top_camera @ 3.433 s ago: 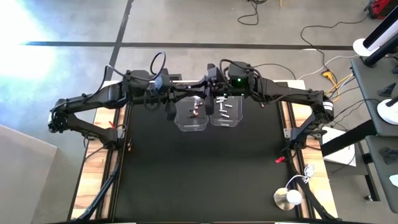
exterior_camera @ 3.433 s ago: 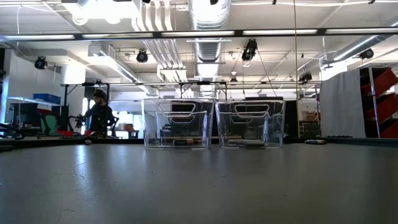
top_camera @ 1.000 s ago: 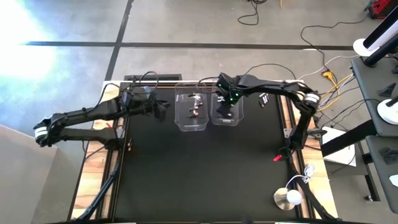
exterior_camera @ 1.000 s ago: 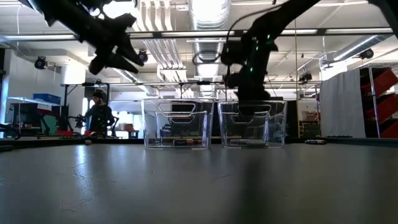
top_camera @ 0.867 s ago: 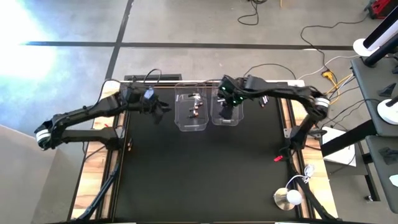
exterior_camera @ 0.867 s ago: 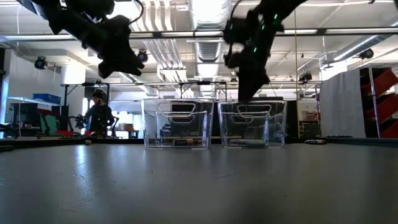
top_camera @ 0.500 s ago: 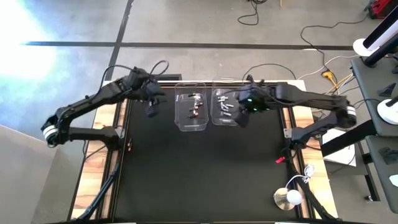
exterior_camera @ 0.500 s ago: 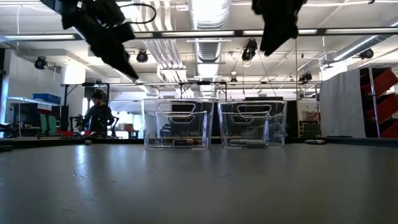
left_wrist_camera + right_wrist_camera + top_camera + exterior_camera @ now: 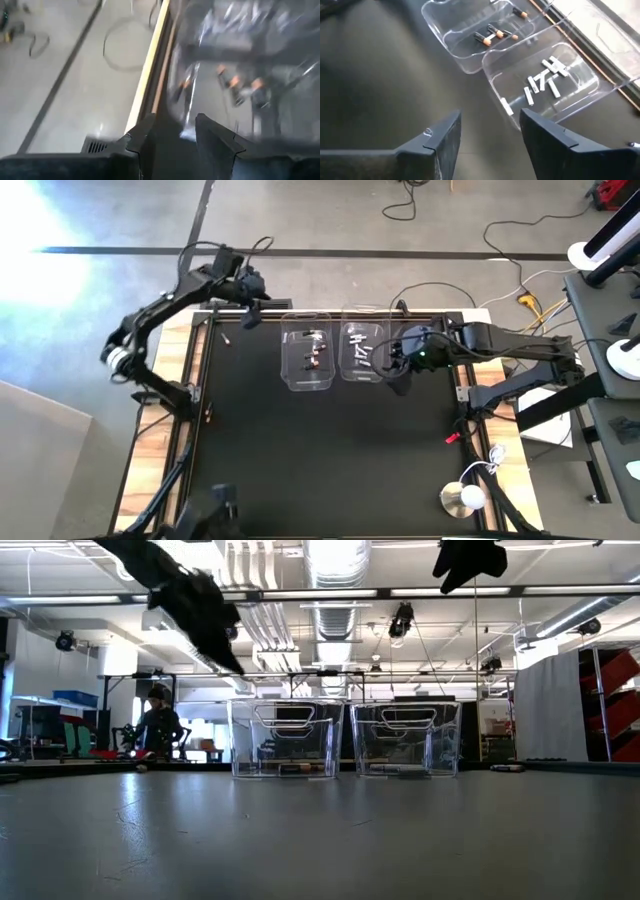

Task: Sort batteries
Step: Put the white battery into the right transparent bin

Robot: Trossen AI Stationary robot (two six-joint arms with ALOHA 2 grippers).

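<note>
Has just lifted the right gripper [image 9: 490,135] out of the right bin [image 9: 577,75], where it reached down a second ago. Shows these jaws now wide apart, with nothing between them; looks like a drop just finished. Leaves the silvery batteries [image 9: 545,80] lying in that bin, ahead of the right jaws and beyond their tips, and the dark batteries [image 9: 495,34] in the left bin [image 9: 450,25], farther ahead. Has also swung the left gripper [image 9: 172,137] back, away from the left bin toward the far edge of the table [image 9: 320,460]. Holds its jaws narrowly apart; seems to carry nothing, though hard to say through the blur. Probably means one round of sorting done, with both kinds separated.

Can make out a loose battery on the table. Can tell that the small pale speck [image 9: 226,337] near the left jaws is a battery. Cuts off both arms at the top of the low view.
</note>
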